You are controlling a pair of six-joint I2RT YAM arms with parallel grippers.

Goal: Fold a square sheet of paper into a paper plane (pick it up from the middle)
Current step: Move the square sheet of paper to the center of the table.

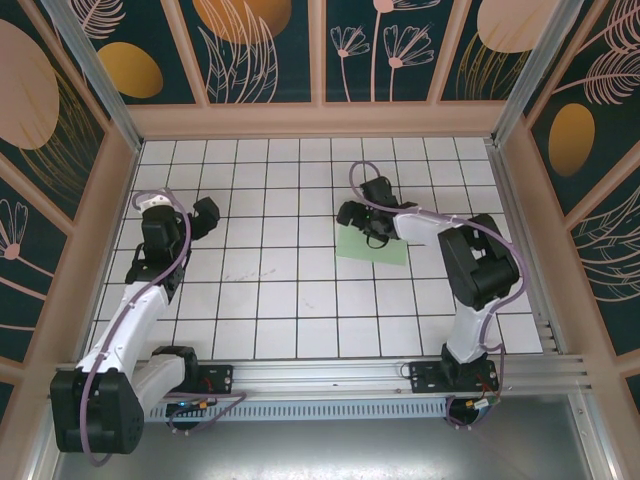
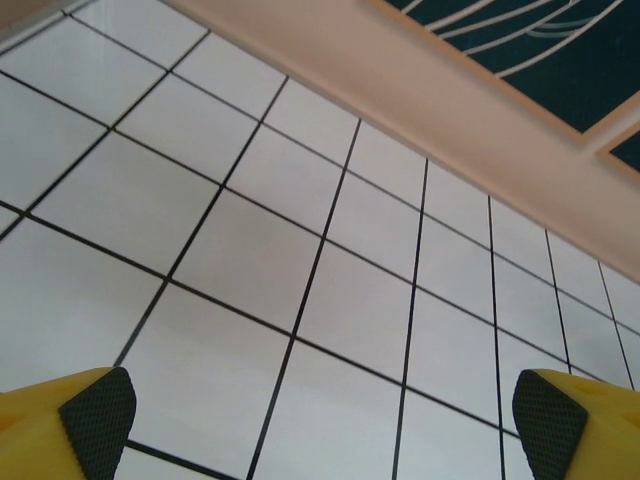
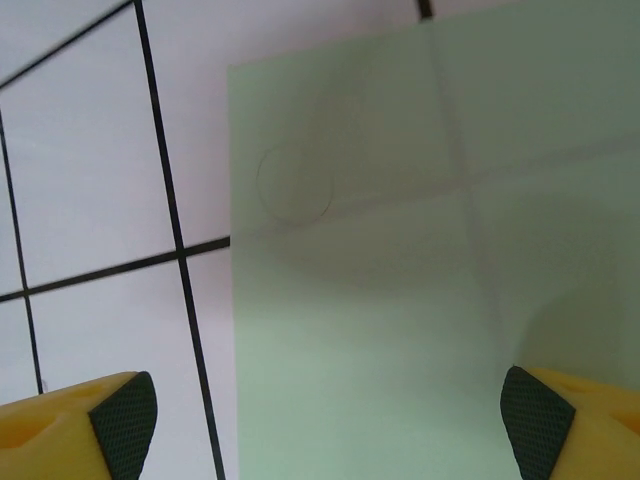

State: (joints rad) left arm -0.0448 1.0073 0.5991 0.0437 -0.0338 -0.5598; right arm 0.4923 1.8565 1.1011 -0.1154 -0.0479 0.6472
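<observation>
The square sheet of paper [image 1: 378, 249] lies flat on the white grid table, right of centre, pale mint green. In the right wrist view the paper [image 3: 400, 300] shows the grid lines faintly through it and a faint ring mark. My right gripper [image 1: 370, 232] hangs low over the sheet's left part and is open [image 3: 330, 425]. Its left pad [image 3: 125, 415] is over bare tile and its right pad [image 3: 535, 415] is over the paper, with nothing gripped. My left gripper [image 1: 205, 215] is far to the left, open [image 2: 325, 420] above bare tiles. No paper plane is in view.
The table [image 1: 270, 290] is boxed in by a tan wooden rim [image 1: 320, 120] and patterned walls at the back and both sides. The back rim [image 2: 450, 90] runs close ahead of the left gripper. Both arm bases sit on the metal rail [image 1: 330, 380] at the near edge.
</observation>
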